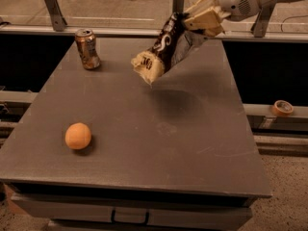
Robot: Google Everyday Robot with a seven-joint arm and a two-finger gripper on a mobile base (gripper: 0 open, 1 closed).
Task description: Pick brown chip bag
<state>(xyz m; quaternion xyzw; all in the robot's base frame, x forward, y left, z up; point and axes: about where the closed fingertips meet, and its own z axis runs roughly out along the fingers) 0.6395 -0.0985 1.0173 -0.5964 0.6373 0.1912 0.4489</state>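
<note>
Camera view: gripper (204,20) top-rt grips 1 brown chip bag (161,49); 1 can (87,48).

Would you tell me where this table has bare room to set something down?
Bare: table centre and right side, past the orange. Crowded: far edge, drink can at left, gripper holding the brown chip bag aloft at right.

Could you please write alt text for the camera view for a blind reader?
The gripper, at upper right, holds a brown chip bag hanging clear above a gray table. A drink can stands back left; an orange lies front left.
</note>
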